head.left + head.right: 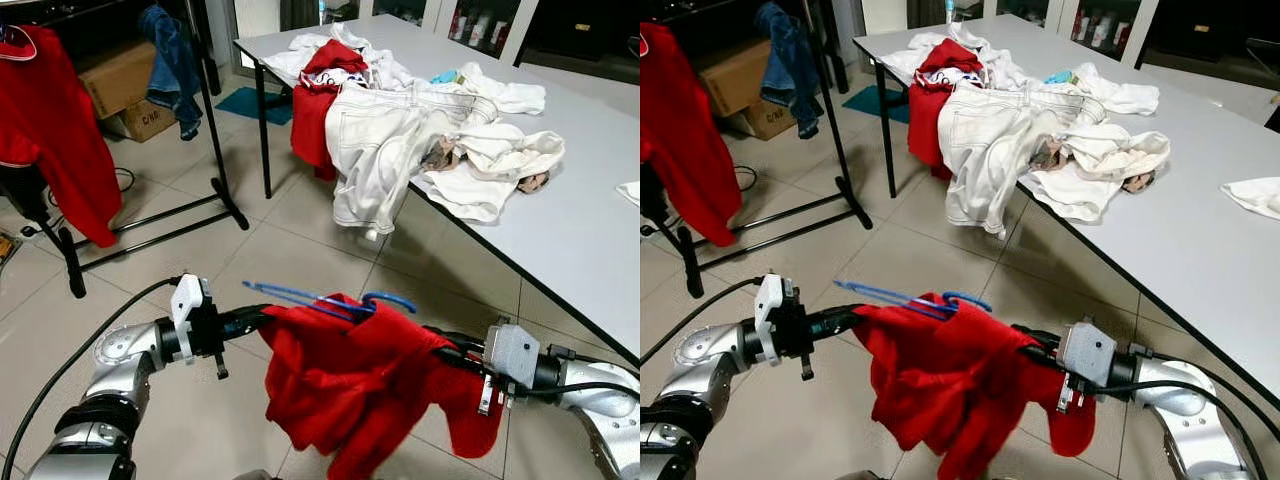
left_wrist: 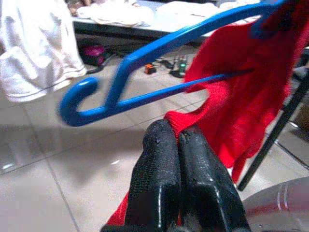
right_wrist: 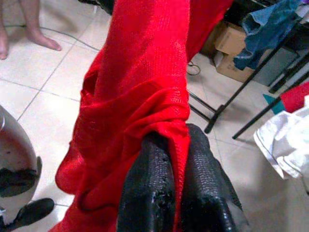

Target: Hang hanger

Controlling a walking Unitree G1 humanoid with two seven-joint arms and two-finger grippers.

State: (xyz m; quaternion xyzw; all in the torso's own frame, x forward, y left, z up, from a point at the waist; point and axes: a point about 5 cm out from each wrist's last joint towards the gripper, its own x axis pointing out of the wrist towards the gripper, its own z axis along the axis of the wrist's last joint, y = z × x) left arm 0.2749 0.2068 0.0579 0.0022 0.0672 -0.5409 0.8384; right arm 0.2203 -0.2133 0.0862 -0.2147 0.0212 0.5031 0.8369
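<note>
red garment [image 1: 350, 385] pinched by both grippers' jaws | blue hanger [image 1: 320, 298] partly buried

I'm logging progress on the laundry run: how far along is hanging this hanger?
Done: one end of the blue hanger is threaded into the red garment. In hand: the left gripper and right gripper each pinch the red cloth, holding it up between them above the floor. Left: threading in the hanger's other end, carrying the garment to the black clothes rack, where another red garment hangs, and hooking it on.
</note>
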